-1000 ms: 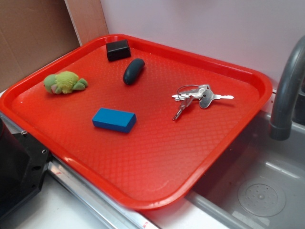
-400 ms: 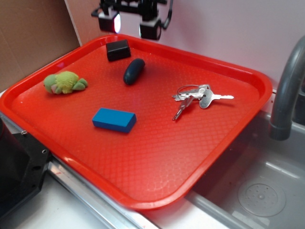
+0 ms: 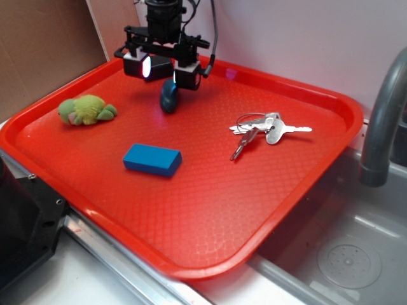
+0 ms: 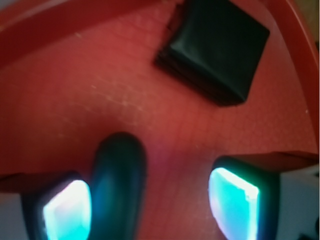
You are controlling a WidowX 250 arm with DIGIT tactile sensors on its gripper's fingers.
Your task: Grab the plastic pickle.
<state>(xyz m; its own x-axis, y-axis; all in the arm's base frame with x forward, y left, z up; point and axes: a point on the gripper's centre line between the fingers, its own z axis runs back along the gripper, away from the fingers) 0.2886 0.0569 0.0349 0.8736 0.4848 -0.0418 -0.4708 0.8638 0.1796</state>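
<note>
- Hovering over the far left part of the red tray (image 3: 305, 184), our gripper (image 3: 159, 68) has its jaws spread wide, with nothing between the pads but open space and part of the target.
- We find the plastic pickle (image 3: 168, 98) lying on the tray just below the gripper, near the far rim; in the wrist view the plastic pickle (image 4: 119, 185) sits right beside one lit finger pad (image 4: 67, 210) and well apart from the other, so we are off-centre over it.
- We judge the main risk to be that offset: if we descend as we stand, the near finger could land on top of the pickle or shove it aside, and the smooth rounded plastic could squirt out when the jaws squeeze in.
- A second risk is the black block (image 4: 215, 47), which lies close behind the pickle; a drifting finger could clip it or wedge against it.
- The green plush toy (image 3: 86, 110), the blue block (image 3: 152, 159) and the bunch of keys (image 3: 264, 129) lie well clear of our path.
- Hidden from us: in the exterior view the gripper covers the upper end of the pickle and nearly all of the black block.
- The wrist view cuts off the pickle's lower end and is blurred, so we cannot tell how high the fingertips hang above the tray.
</note>
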